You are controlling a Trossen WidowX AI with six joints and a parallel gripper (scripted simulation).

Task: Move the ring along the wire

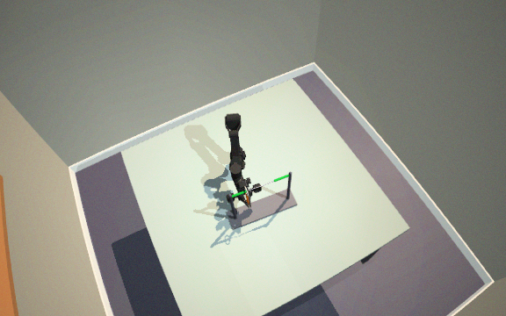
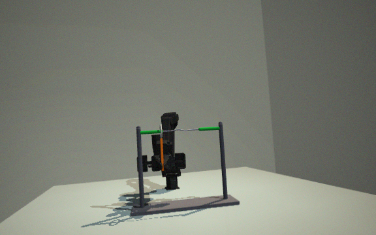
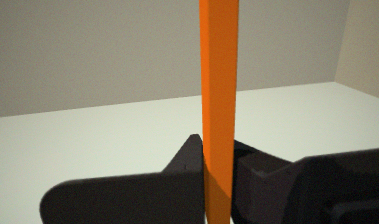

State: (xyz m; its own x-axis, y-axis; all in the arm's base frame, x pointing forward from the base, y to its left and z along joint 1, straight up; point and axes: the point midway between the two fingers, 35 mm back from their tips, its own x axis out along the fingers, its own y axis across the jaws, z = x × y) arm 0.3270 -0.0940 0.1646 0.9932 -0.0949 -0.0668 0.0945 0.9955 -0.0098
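The ring (image 2: 160, 127) is seen nearly edge-on in the exterior view, around the wire at the inner end of the left green part (image 2: 149, 132) (image 1: 238, 194), where the grey wire (image 2: 191, 130) (image 1: 268, 183) begins. Whether it touches the wire is too small to tell. Its orange handle (image 2: 162, 150) (image 1: 248, 198) (image 3: 219, 75) hangs down almost upright. My gripper (image 3: 203, 141) (image 2: 162, 164) is shut on the handle's lower part, below wire height. The other green part (image 2: 209, 128) (image 1: 282, 178) is at the right post.
The left post (image 2: 140, 183) (image 1: 234, 211) stands close beside my gripper. The right post (image 2: 223, 163) (image 1: 289, 188) is farther off. Both rise from a flat base (image 2: 191, 205) (image 1: 271, 211) on the pale table (image 1: 323, 211). The grey wire between the green parts has slight bends.
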